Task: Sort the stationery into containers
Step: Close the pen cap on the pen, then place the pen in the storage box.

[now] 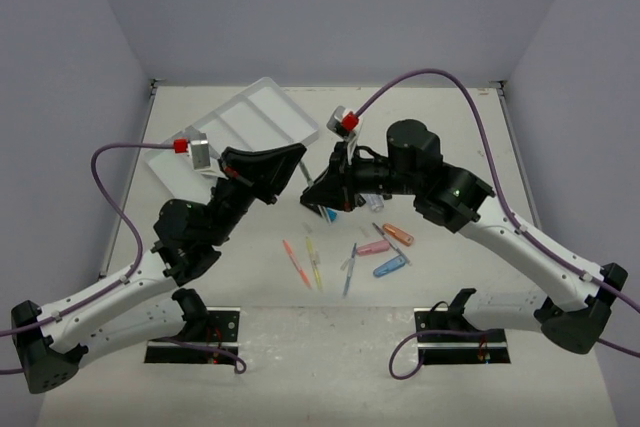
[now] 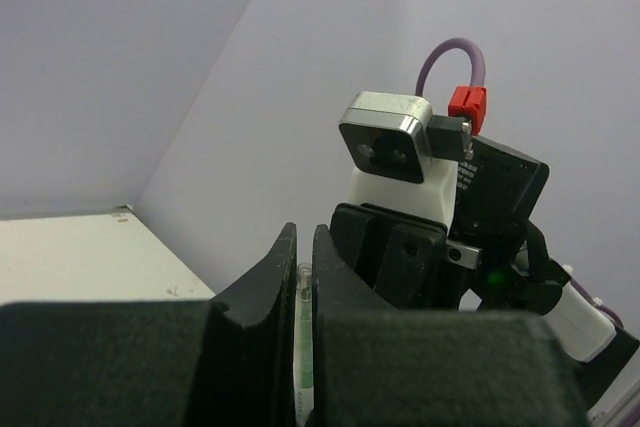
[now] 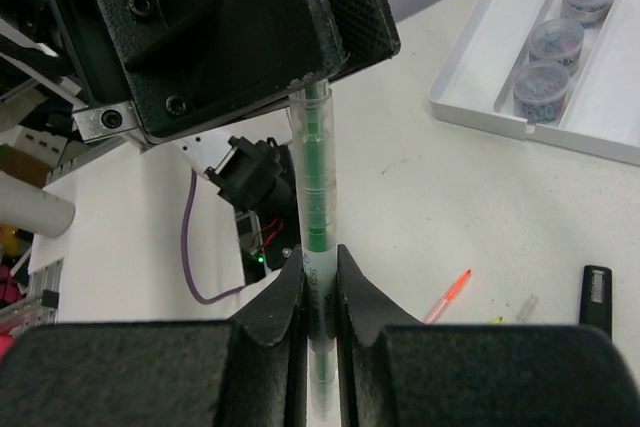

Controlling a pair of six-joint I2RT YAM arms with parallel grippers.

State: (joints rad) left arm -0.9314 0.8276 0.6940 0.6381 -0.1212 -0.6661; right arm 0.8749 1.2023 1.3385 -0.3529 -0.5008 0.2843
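Pinching green pen (image 3: 316, 177), left claw (image 2: 305, 247) faces right claw (image 3: 318, 282).

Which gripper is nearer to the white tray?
Left. The left gripper hangs by the near edge of the white tray; the right gripper is farther right, beyond it. The jaws of both hold one green pen.

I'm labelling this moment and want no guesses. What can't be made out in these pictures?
1. Green pen: only partly seen in the top view, in the gap between both arms' jaws; bottom edge of the right wrist view cuts off its lower end.
2. White tray: partly covered by the left arm in the top view.
3. Jars: contents too blurred to name, right wrist view.
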